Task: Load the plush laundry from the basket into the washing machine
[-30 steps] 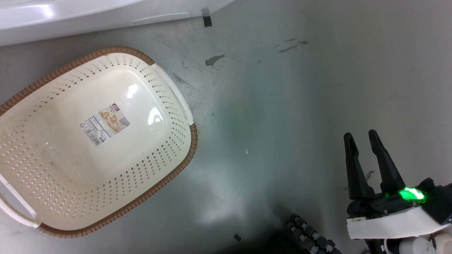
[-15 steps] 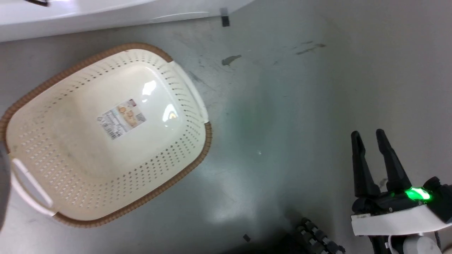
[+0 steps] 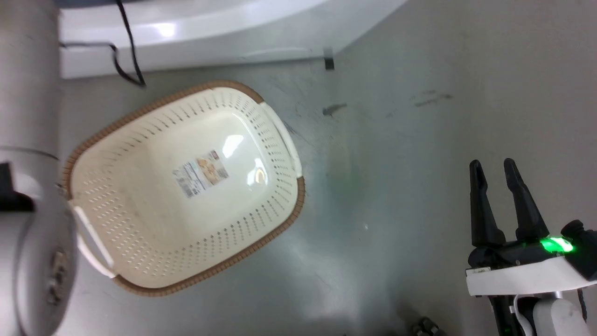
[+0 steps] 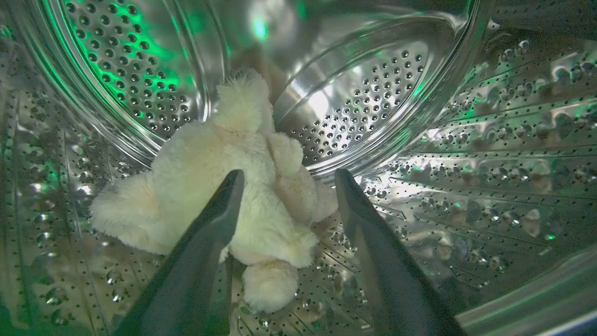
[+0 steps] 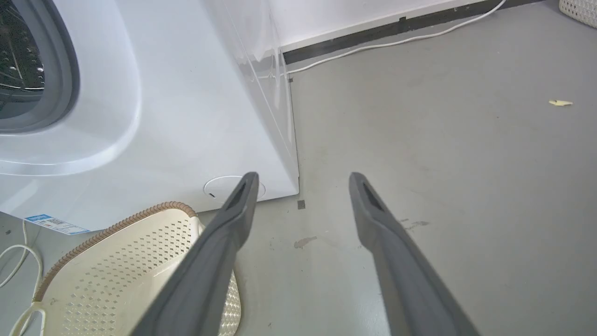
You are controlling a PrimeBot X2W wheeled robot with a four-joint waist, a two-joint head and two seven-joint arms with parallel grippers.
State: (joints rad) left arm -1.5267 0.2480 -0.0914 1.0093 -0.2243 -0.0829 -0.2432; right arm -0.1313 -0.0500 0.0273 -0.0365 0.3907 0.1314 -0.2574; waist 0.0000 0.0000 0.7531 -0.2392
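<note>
Fingers of the left gripper are spread wide inside the washing machine, not clamped on anything. The plush laundry lies on the perforated drum floor, centre-left of the left wrist frame. The left-hand finger overlaps it in the frame; can't tell if they touch. Green glow on the drum wall at upper left.

Right gripper: fingers also apart, hanging over bare floor at lower right of the head frame, green light lit at its base, well apart from the basket.

The basket sits on the floor centre-left of the head frame, label sticker on its bottom in plain sight, just in front of the white washer front along the top edge. A grey arm segment runs down the left edge.

In the right wrist frame the basket is at lower left, below the washer's white front panel.
</note>
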